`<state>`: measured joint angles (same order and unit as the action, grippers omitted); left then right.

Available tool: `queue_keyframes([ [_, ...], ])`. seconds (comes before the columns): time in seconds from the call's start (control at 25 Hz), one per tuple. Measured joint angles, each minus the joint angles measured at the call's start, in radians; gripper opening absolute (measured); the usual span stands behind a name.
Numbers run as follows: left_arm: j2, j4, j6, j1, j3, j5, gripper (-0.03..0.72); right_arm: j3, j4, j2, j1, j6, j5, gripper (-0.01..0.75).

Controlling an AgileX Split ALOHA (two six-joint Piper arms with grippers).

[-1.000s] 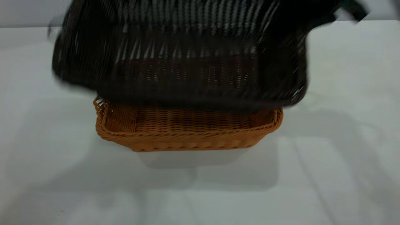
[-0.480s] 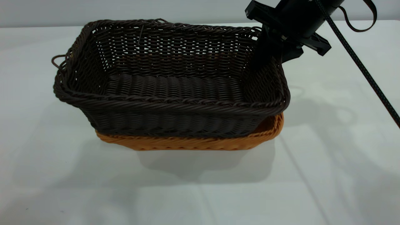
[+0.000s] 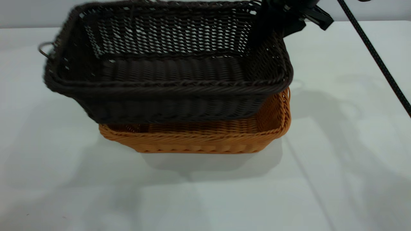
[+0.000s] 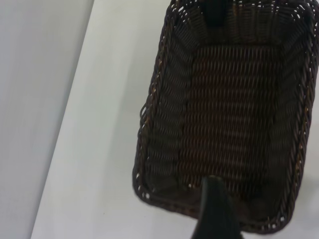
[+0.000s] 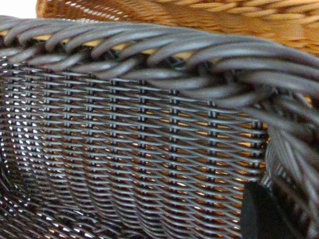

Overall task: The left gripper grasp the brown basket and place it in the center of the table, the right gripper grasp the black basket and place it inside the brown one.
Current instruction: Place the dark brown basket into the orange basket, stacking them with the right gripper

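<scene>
The brown basket [image 3: 205, 138] stands on the white table [image 3: 337, 166] near the middle. The black basket [image 3: 167, 102] hangs just over it, its left end reaching past the brown one's left end. My right gripper [image 3: 273, 29] is shut on the black basket's right end wall at the rim. In the right wrist view one finger [image 5: 261, 214] lies against the black weave [image 5: 149, 149], with the brown basket [image 5: 239, 20] behind. The left wrist view looks down into the black basket [image 4: 229, 114]. Only one dark fingertip [image 4: 214, 199] of my left gripper shows, above the basket's near end.
A ribbed black cable [image 3: 379, 61] runs from the right arm down across the table's right side. A grey wall [image 4: 35, 99] borders the table on the left arm's side.
Half a second ago the black basket hung lower over the brown one. Now the right gripper has lifted it, and the brown basket's inside shows again below it.
</scene>
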<state>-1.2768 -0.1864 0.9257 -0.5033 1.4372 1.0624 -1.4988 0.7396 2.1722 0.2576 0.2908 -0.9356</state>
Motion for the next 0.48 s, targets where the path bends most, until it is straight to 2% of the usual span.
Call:
queue_keyframes([
  [0.28, 0.000, 0.001, 0.000, 0.000, 0.000, 0.000, 0.459, 0.000, -0.129, 0.001, -0.032, -0.178, 0.039, 0.102],
  [0.48, 0.000, 0.002, -0.002, 0.000, 0.000, 0.000, 0.459, -0.001, -0.140, 0.009, -0.037, -0.210, 0.043, 0.102],
])
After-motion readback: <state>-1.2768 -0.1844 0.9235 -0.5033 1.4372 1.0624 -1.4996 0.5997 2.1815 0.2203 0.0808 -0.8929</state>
